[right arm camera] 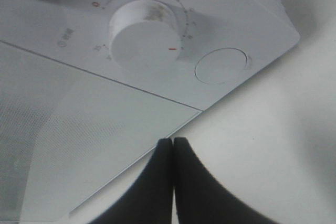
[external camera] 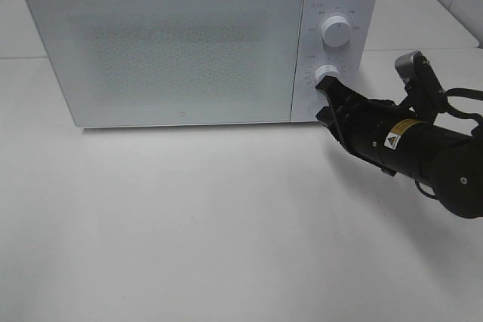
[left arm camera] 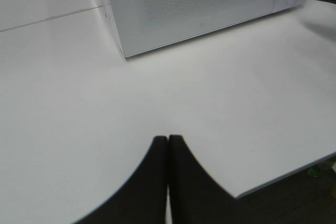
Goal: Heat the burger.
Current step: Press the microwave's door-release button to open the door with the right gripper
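Exterior high view: a white microwave [external camera: 181, 50] stands at the back of the table [external camera: 189, 224] with its door fully shut. The burger does not show in any view. The speckled door panel hides the inside, so the burger is judged to be in the oven, but this cannot be confirmed.

**Tool state**
- The right gripper [external camera: 330, 90] has its jaws pressed together and holds nothing. Its tip sits just below the lower knob [external camera: 327, 75] on the control panel, well under the upper knob [external camera: 334, 29]. Contact with the knob cannot be told from these views.
- The left gripper [left arm camera: 168, 141] is also closed and empty. It hangs above bare table, well apart from the oven.

**Step in hand**
- With the door shut and the right arm at the lower dial, the step is judged to be going for the round button below it.
- In the right wrist view, the red line on this knob points away from the red zero mark on the scale. The dial may therefore already be turned off zero.
- A round button [right arm camera: 220, 65] sits just beside the knob on the same panel.

**Next move**
- If more time is needed, closed jaws can only nudge the knob's rim. A firm turn calls for spreading the jaws, straddling the knob and rotating the wrist.
- If the setting is sufficient, the arm should bring its closed tip to the round button and press it.
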Available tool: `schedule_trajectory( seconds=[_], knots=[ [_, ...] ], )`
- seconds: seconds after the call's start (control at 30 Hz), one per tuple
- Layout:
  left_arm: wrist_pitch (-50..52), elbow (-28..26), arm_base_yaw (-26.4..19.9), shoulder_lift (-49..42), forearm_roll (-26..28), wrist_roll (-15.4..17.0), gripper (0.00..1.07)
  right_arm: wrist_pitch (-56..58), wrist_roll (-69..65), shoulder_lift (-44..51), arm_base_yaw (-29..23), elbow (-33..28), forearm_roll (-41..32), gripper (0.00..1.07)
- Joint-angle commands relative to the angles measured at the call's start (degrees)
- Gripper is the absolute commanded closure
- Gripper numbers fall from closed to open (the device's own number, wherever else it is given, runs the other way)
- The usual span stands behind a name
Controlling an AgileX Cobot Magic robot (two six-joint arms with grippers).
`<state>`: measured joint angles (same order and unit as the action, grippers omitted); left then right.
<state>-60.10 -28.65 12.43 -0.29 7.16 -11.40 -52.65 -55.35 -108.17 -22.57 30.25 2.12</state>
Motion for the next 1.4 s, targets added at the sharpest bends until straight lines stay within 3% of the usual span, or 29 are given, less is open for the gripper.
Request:
schedule_trajectory(
  seconds=[0.03, 0.43, 0.67, 1.13, 1.4],
  knots=[
    [0.7, 0.1, -0.1, -1.1, 0.2, 0.4, 1.06, -1.9, -7.8, -2.1, -0.2, 1.3, 0.3, 1.07],
    [0.7, 0.1, -0.1, -1.1, 0.2, 0.4, 1.06, 7.3, -18.4, -5.3, -0.2, 7.8, -0.3, 1.07],
    [0.7, 0.1, -0.1, -1.1, 0.2, 0.4, 1.06, 9.7, -15.4, -6.2, -0.1, 11.3, -8.5, 1.07],
    [0.7, 0.1, -0.1, -1.1, 0.2, 0.4, 1.06, 11.0, -9.5, -6.6, 0.1, 13.5, -17.2, 1.07],
    [0.7, 0.1, -0.1, -1.1, 0.1, 0.5, 1.06, 5.6, -10.9, -10.2, 0.1, 13.5, -14.2, 1.07]
  ],
)
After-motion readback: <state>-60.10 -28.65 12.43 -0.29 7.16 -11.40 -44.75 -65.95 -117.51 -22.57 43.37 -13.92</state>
